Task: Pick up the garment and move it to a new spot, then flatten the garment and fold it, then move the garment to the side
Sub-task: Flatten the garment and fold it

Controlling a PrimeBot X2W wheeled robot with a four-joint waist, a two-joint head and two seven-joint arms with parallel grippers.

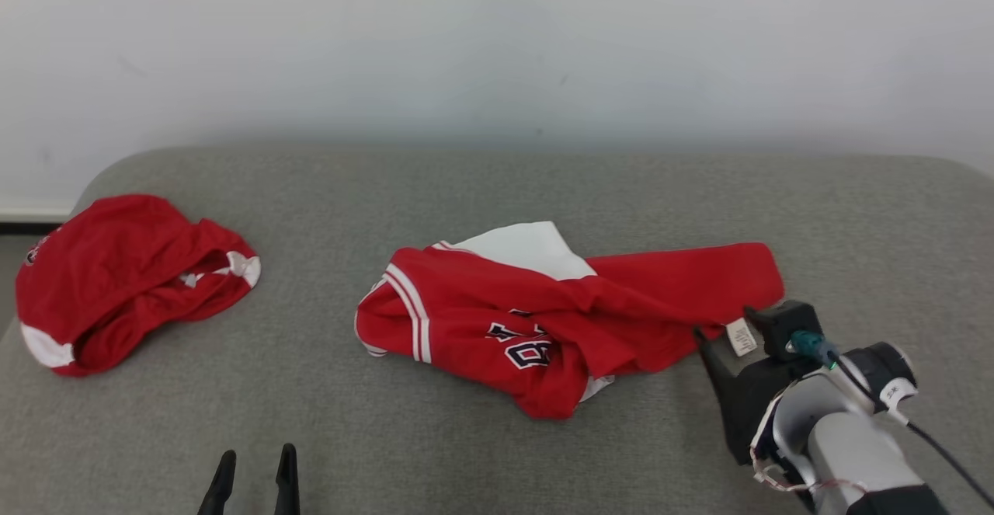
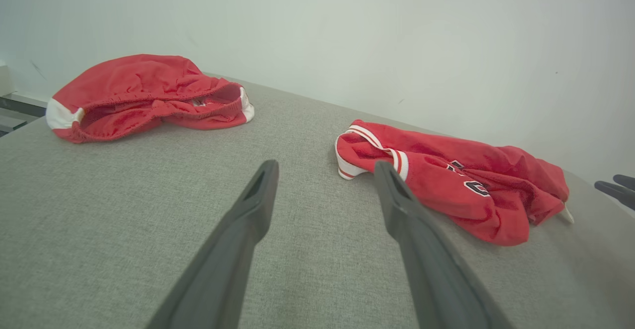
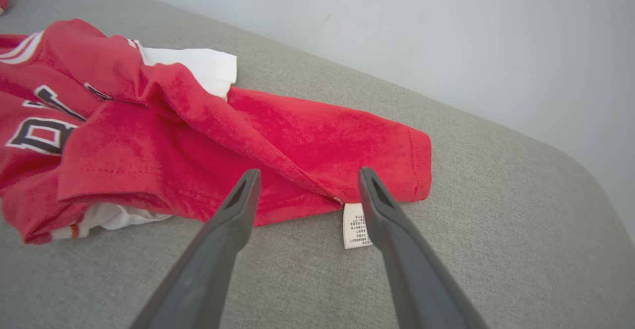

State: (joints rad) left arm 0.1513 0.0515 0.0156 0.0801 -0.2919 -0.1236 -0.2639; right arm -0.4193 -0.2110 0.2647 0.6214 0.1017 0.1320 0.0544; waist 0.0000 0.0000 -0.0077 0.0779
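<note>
The garment (image 1: 559, 321) is a red jersey with white trim and dark numbers, lying crumpled in the middle of the grey padded surface (image 1: 497, 189). It also appears in the left wrist view (image 2: 461, 185) and the right wrist view (image 3: 198, 135). My right gripper (image 1: 726, 332) stands open at the garment's right end, its fingers straddling the hem (image 3: 307, 175) just above the fabric, with a white label (image 3: 356, 225) beside one finger. My left gripper (image 1: 258, 454) is open and empty near the front edge, short of the garment's collar end (image 2: 326, 166).
A second red garment (image 1: 124, 274) with white trim lies bunched at the far left of the surface (image 2: 144, 96). A pale wall (image 1: 497, 49) rises directly behind. Bare grey padding stretches between the two garments and along the front. The surface's rounded right edge (image 3: 595, 180) is close to my right gripper.
</note>
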